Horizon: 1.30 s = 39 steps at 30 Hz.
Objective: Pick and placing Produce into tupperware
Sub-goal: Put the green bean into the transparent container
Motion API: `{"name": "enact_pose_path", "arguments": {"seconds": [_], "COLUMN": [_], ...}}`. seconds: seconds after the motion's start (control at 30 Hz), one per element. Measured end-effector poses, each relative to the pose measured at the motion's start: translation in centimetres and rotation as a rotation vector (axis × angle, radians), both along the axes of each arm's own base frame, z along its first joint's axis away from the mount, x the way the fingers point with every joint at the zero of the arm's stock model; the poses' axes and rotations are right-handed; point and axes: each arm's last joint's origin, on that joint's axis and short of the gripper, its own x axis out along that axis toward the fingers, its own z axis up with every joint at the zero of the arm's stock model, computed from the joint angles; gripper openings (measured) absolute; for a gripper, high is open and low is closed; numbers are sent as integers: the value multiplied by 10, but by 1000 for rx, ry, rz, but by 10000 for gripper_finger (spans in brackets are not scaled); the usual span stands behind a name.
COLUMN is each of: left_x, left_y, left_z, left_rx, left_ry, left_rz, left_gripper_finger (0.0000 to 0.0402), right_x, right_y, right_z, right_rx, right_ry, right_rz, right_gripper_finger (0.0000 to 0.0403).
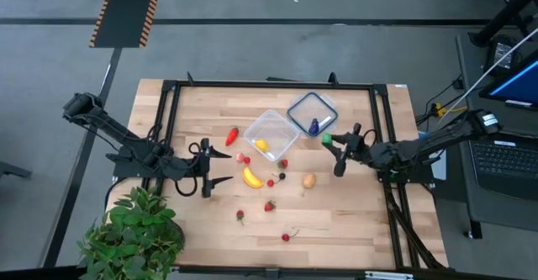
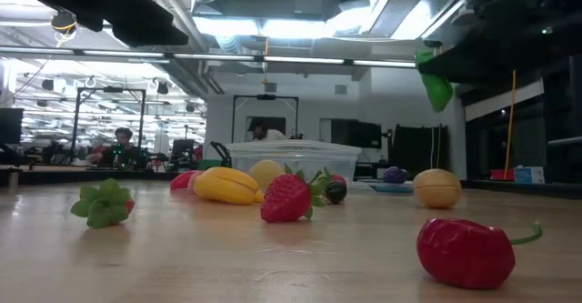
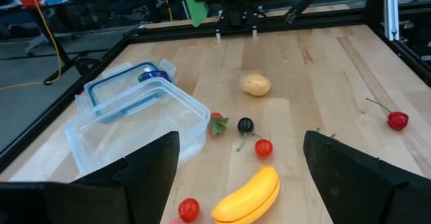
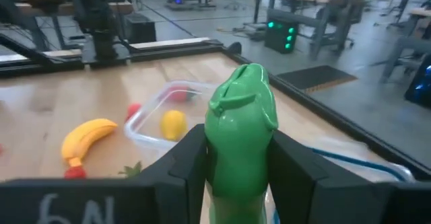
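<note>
I've got a green pepper (image 4: 241, 136) clamped in the right end effector (image 1: 330, 139), held above the tabletop (image 1: 353, 221) just right of the lid (image 1: 301, 106), which carries a blue-purple piece (image 1: 313, 126). The tub (image 1: 271, 134) sits beside the lid with a lemon (image 1: 262, 145) inside. A banana (image 1: 251, 177), potato (image 1: 309, 180) and strawberry (image 1: 270, 205) lie scattered nearby. The left end effector (image 1: 220, 167) waits open, left of the banana
</note>
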Motion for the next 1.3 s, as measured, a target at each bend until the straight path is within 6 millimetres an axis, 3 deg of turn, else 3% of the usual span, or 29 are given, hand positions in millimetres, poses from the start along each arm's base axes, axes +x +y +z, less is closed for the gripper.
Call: {"name": "enact_pose_path", "arguments": {"seconds": [0.27,0.7,1.03,1.3], "left_x": [0,0,0,0], "left_y": [0,0,0,0], "left_z": [0,-1,-1,-1], "left_rx": [2,7,7,7], "left_ry": [1,8,8,8], "left_rz": [0,0,-1,-1], "left_gripper_finger": [309,309,309,309], "right_x": [22,93,148,180], "right_y": [-1,-25,-61,-99], "right_z": [7,15,36,51], "right_rx": [-120,-245,-226,-138], "right_ry": [77,394,598,733], "right_rz": [-27,49,261,461], "right_gripper_finger": [127,127,127,127]}}
